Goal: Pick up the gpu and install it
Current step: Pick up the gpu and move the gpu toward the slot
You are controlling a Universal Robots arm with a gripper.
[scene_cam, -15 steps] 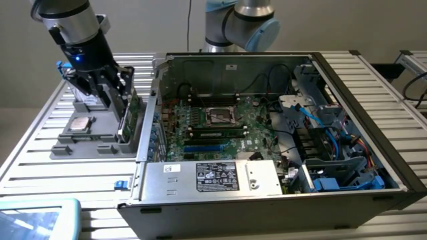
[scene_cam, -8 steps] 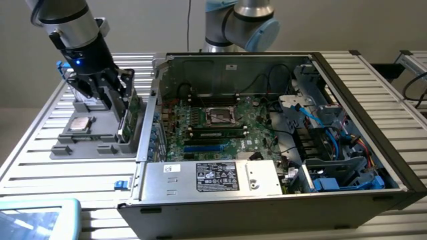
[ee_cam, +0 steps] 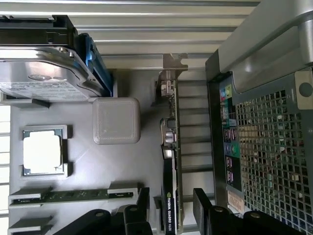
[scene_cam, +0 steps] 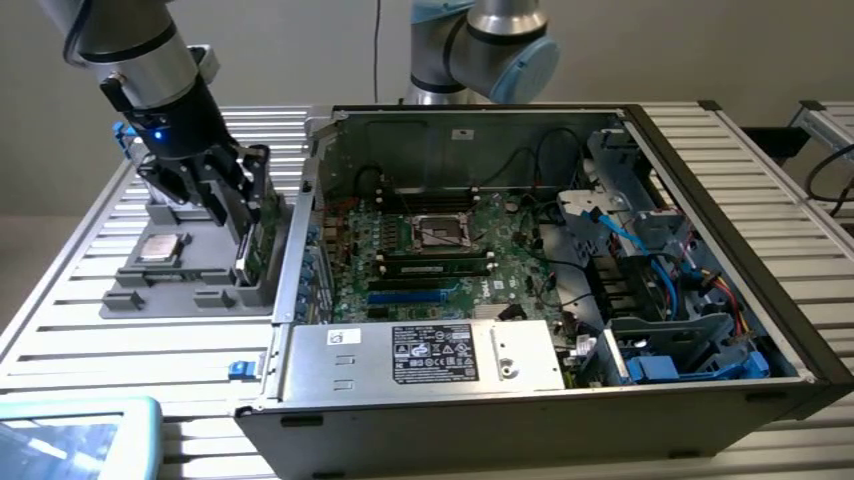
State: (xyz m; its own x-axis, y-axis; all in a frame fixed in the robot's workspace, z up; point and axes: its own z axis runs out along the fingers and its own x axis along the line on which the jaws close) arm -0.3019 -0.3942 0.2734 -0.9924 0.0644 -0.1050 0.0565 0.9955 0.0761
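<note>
The gpu (scene_cam: 266,232) stands on its long edge at the right side of a grey parts tray (scene_cam: 160,290), to the exterior view's left of the open computer case. In the wrist view I see the gpu (ee_cam: 168,161) edge-on, with its silver bracket (ee_cam: 173,62) at the far end and the black cooler labelled NVIDIA Quadro nearer the camera. My gripper (scene_cam: 230,196) has come down over the card. The gripper (ee_cam: 171,208) is open, with one black finger (ee_cam: 143,201) on each side of the card and a small gap showing on both sides.
The tray (ee_cam: 88,161) also holds a CPU (ee_cam: 43,151), a hard drive (ee_cam: 39,73) and a memory stick (ee_cam: 68,196). The case wall (ee_cam: 274,147) stands close beside the card. Inside the case lie the motherboard (scene_cam: 441,250) and blue slots (scene_cam: 414,297). A second arm (scene_cam: 481,50) stands behind.
</note>
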